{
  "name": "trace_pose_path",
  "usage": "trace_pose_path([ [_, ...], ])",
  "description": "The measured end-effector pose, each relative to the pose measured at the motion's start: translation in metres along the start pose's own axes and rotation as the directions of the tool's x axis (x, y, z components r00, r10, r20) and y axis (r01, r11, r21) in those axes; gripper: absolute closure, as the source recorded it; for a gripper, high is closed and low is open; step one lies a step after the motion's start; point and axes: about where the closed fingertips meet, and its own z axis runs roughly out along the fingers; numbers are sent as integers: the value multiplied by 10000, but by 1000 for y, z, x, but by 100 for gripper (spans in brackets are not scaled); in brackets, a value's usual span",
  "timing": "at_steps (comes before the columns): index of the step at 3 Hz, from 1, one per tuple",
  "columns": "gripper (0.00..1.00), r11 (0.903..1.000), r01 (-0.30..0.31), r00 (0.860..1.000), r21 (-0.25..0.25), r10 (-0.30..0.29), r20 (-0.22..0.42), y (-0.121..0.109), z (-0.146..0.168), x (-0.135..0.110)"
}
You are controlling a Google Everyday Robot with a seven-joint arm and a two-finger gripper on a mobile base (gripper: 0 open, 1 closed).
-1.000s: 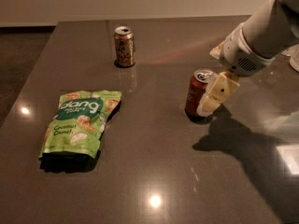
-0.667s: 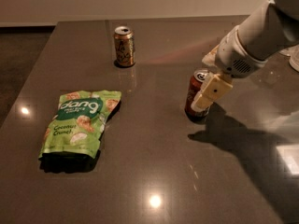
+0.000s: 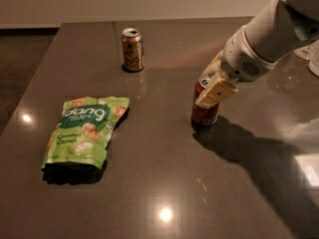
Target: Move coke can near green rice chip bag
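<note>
On the right of the dark surface (image 3: 149, 183), the gripper (image 3: 212, 86) has slid further over the coke can (image 3: 204, 106); whether its jaws grip I cannot tell. Green chip bag (image 3: 84, 131) lies well apart.

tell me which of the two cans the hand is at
The red-orange coke can at centre-right: the hand is right up against its upper part. The gold-and-brown can stands alone farther back, with nothing near it.

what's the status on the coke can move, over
Gripper at the coke can, right of centre. Can upright, well apart from green rice chip bag. Bare table between them; gold can off the path.
</note>
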Motion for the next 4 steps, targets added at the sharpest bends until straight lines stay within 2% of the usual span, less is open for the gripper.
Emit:
trace_pose_path([
  [1,96,9976,530,9979,-436,-514,383,13,3,-26],
  [2,100,9854,1267,9890,-1139,-1166,909,36,14,-64],
  [3,100,9644,1947,9748,-1787,-1701,1443,57,28,-96],
  [4,100,9470,2417,9620,-2116,-2054,1799,67,39,-115],
])
